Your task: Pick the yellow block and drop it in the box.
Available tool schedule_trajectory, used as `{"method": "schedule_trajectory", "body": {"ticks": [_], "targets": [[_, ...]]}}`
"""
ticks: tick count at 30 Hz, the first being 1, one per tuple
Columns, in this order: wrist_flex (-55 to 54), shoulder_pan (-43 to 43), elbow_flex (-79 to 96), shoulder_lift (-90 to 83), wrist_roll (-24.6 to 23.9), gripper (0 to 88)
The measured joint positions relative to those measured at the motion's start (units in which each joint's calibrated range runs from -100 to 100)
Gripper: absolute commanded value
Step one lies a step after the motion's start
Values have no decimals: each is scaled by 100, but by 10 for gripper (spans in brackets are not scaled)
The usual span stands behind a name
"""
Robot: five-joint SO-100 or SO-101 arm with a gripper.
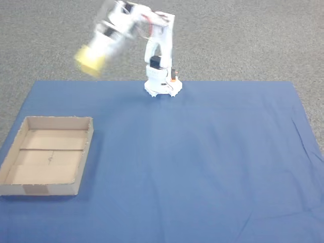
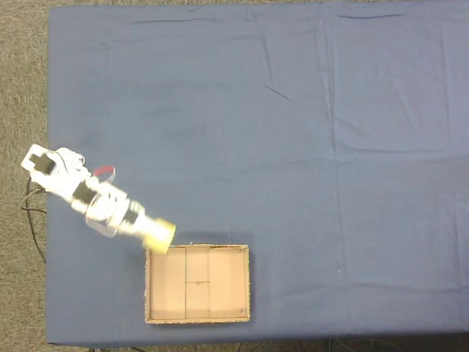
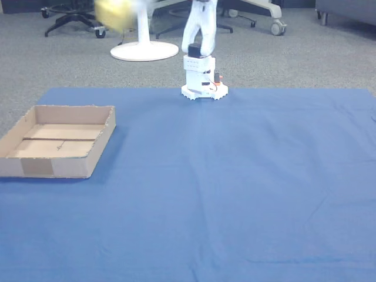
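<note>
Cardboard box (image 2: 198, 283) floor bare; claw (image 1: 90, 61) blurred, clamped on yellow block (image 2: 159, 235) above box corner.

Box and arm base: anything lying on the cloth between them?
Nothing: in a fixed view, only bare blue cloth runs from the box to the arm base.

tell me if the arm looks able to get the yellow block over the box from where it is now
Probably yes. The hand carries the yellow block raised, right by the box's near corner in a fixed view, and nothing lies on the blue cloth between them. The box floor is bare.
</note>
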State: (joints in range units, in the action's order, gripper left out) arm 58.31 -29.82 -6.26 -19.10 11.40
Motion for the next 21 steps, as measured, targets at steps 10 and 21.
{"method": "schedule_trajectory", "body": {"ticks": [10, 21], "targets": [[-502, -1358, -4771, 5763, 337, 174], [243, -1031, -5189, 7153, 347, 383]]}}
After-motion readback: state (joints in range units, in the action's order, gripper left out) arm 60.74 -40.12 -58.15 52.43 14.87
